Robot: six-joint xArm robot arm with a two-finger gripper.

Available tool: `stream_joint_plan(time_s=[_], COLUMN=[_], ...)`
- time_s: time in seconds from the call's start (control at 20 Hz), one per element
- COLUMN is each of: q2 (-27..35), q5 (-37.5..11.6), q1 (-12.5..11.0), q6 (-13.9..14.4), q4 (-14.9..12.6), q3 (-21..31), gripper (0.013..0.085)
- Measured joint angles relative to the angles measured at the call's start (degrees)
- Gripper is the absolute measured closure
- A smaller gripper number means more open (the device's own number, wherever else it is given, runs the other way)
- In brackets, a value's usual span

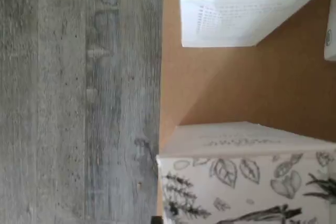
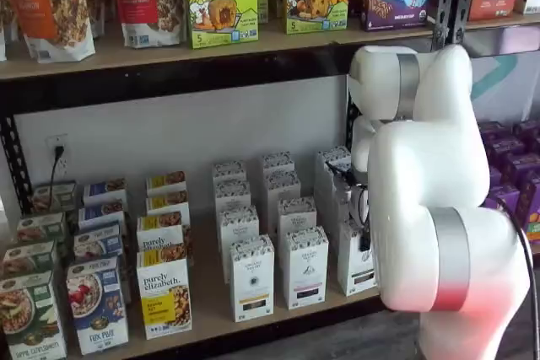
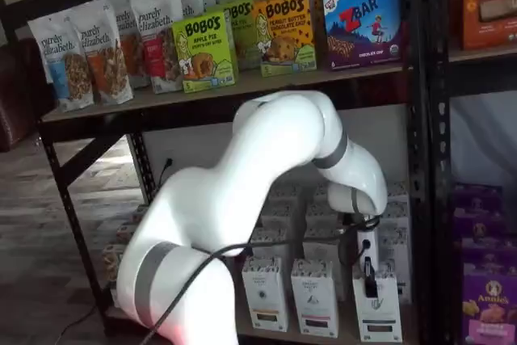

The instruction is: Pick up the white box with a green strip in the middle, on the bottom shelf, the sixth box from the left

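Observation:
The white box stands at the front right of the bottom shelf, with a black-speckled band round its top and a dark greenish strip on its front. It also shows in a shelf view, partly behind the arm. My gripper hangs just in front of the box's upper part. Only a black finger shows side-on, so I cannot tell whether it is open. In a shelf view the gripper is mostly hidden by the arm. The wrist view shows a white carton with a leaf-patterned band close by on the tan board.
Similar white cartons stand left of the box, with rows behind them. Yellow-labelled purely elizabeth boxes stand further left. A black upright stands right of the box. An Organic Pantry carton and grey plank floor show in the wrist view.

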Motion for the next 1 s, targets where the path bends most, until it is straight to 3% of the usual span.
stream_joint_plan(time_s=[0.35, 0.45, 0.65, 1.0], q2=[-0.53, -0.7, -1.65, -5.82], q5=[0.74, 0.99, -0.02, -3.91], q1=[0.2, 0.3, 0.42, 0.42], q6=[1.78, 2.06, 1.88, 2.02], q4=[-1.89, -2.1, -1.7, -1.72], q3=[0.71, 1.07, 2.88, 9.92], gripper=[0.029, 0.037, 0.045, 0.045])
